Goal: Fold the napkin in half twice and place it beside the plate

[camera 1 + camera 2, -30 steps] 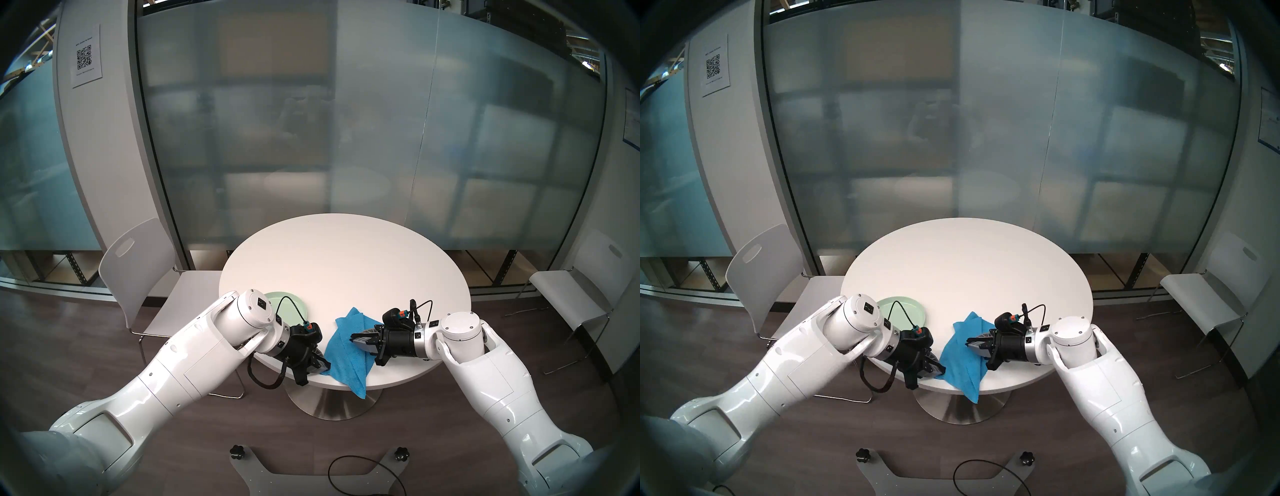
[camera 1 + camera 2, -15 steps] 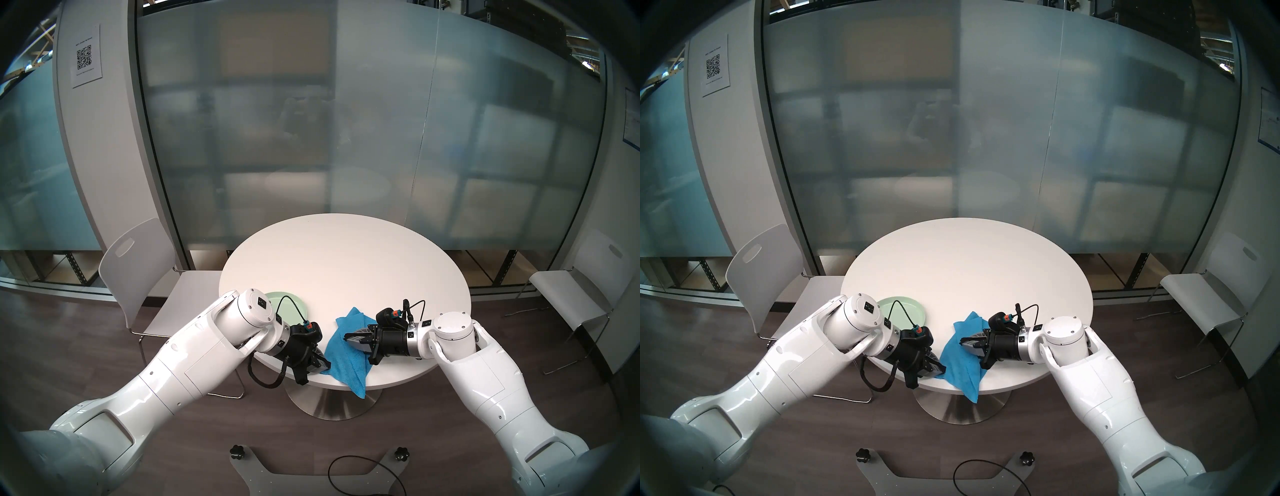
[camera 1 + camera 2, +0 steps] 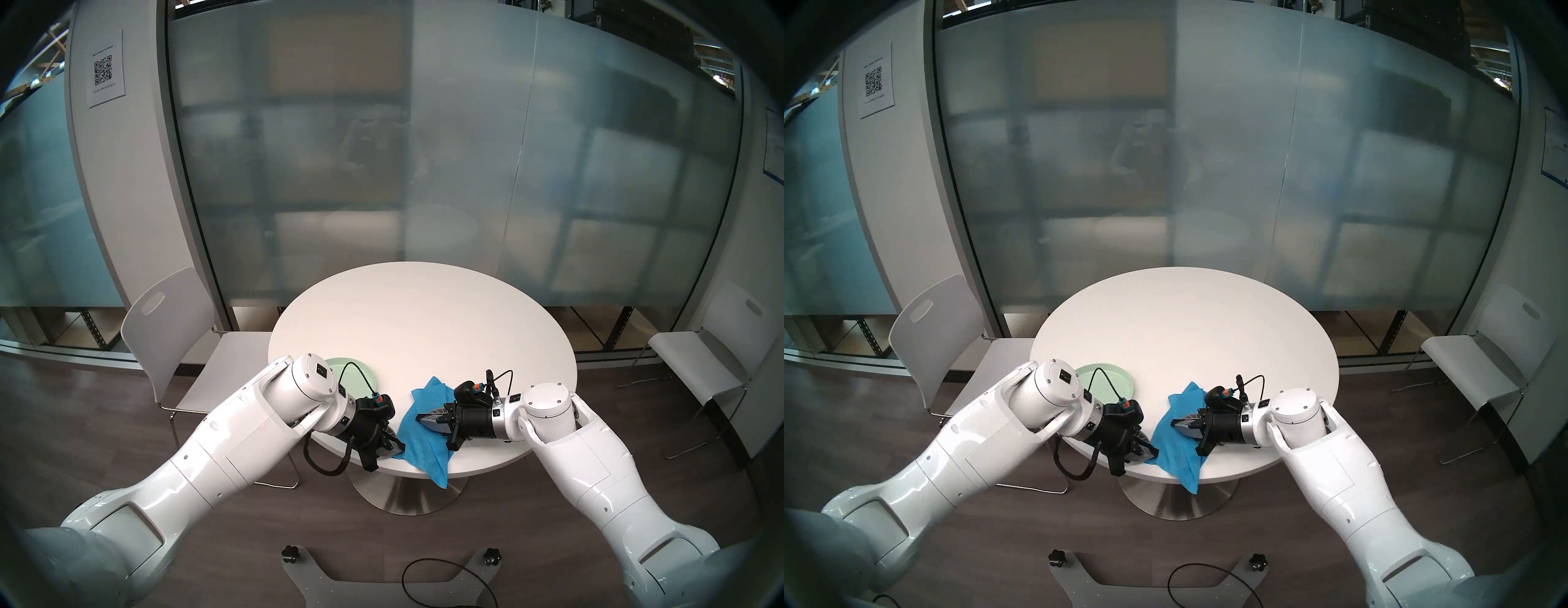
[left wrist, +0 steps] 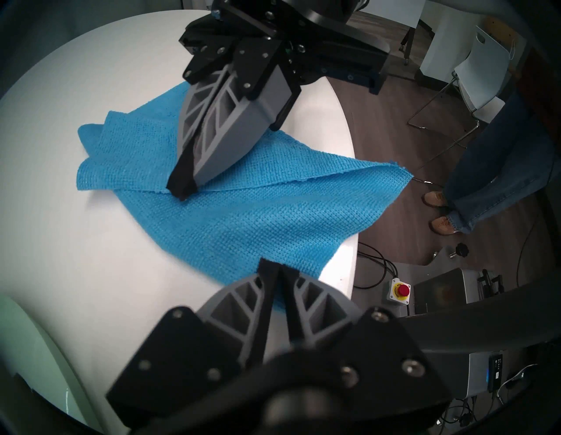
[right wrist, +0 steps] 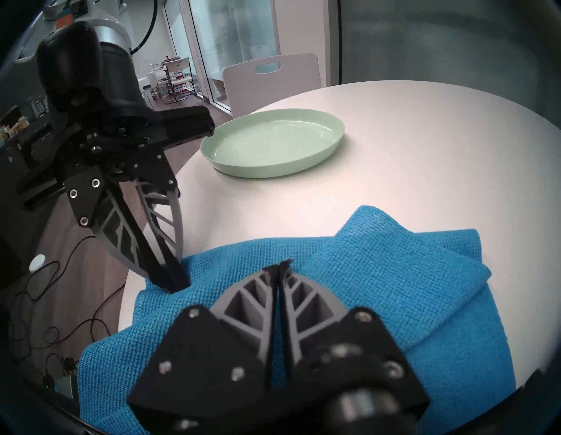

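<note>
The bright blue napkin [image 3: 424, 443] [image 3: 1178, 450] lies loosely folded near the round white table's [image 3: 424, 331] front edge, with one corner hanging over. My left gripper [image 3: 399, 450] [image 4: 274, 267] is shut on the napkin's [image 4: 243, 218] left edge at the table rim. My right gripper [image 3: 418, 418] [image 5: 280, 265] is shut, and its tips [image 4: 181, 191] rest on the edge of the napkin's [image 5: 394, 288] upper layer. No cloth shows between those tips. The mint-green plate [image 3: 355, 380] [image 5: 273, 142] sits to the left, partly behind my left arm.
A white chair [image 3: 169, 331] stands left of the table and another chair [image 3: 700, 361] stands to the right. Frosted glass walls rise behind. A person's legs in jeans [image 4: 501, 167] stand near the table's front. An emergency stop button [image 4: 400, 290] and cables lie on the floor.
My right gripper has slid left across the napkin while its fingers closed. The left arm and the napkin's overall lie have not moved.
</note>
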Robot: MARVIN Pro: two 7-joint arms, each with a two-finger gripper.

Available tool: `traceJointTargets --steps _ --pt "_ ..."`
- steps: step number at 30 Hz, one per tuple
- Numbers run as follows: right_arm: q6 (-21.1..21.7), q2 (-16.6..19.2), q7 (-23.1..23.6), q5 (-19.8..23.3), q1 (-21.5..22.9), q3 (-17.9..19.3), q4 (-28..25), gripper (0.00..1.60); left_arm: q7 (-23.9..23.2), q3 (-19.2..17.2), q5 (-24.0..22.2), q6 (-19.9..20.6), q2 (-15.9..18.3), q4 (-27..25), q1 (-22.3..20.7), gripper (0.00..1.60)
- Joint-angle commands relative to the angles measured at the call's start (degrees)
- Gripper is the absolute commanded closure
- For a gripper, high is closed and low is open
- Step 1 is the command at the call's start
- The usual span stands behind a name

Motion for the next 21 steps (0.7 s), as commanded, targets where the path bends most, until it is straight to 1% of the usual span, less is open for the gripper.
traceJointTargets --steps 1,5,9,10,21 --pt "-0.2 -0.1 -0.4 -0.4 1.1 0.1 -0.5 1.27 0.0 -0.1 0.1 -0.2 0.3 -0.6 -0.1 1.04" --pt "-0.3 -0.1 -0.6 -0.8 1.1 0.1 -0.2 1.29 0.0 -0.1 0.0 -0.2 0.3 -0.5 -0.1 1.03" --pt "-0.1 -0.1 -0.7 -1.0 1.1 0.2 -0.2 1.48 0.2 0.0 0.1 -0.6 0.3 -0.2 0.0 1.04" --pt "-0.1 -0.1 -0.7 -1.0 1.1 0.2 -0.1 1.6 0.2 0.0 0.1 -0.7 0.2 -0.2 0.0 1.03" --pt "0.4 -0.1 -1.0 -1.3 1.4 0.4 -0.2 1.6 0.2 0.0 0.1 -1.0 0.1 0.3 -0.3 1.03"
